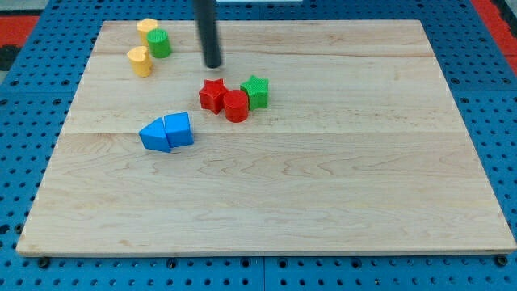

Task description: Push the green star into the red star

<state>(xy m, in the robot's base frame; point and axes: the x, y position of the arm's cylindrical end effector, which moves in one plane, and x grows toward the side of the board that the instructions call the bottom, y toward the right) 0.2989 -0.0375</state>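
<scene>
A pale wooden counter (323,186) fills most of the view, and every block is gathered in its upper left half. A dark rod comes down from the view's top. No grasping part is carried, so nothing is there to be spread, pressed together or pinched. Only the rod's lower end, my tip (212,66), meets the counter.

Two blue blocks (166,132), a triangle and a cube, are set touching each other well below my tip and towards the view's left.

A red cylinder (236,106) lies below my tip and a little to the view's right. It sits between the two stars and appears to touch both.

The red star (212,94) lies just below my tip, apart from it. The green star (255,90) lies near my tip, to the view's right and slightly lower, untouched.

Two yellow blocks (140,61) and a small green cylinder (159,43) are clustered to the view's left of my tip, near the counter's top edge.

My tip is judged to stand on the wrong side for the push. The green star would have to be met from the view's right to be driven leftwards. The red cylinder may block a straight path or be carried along with it.
</scene>
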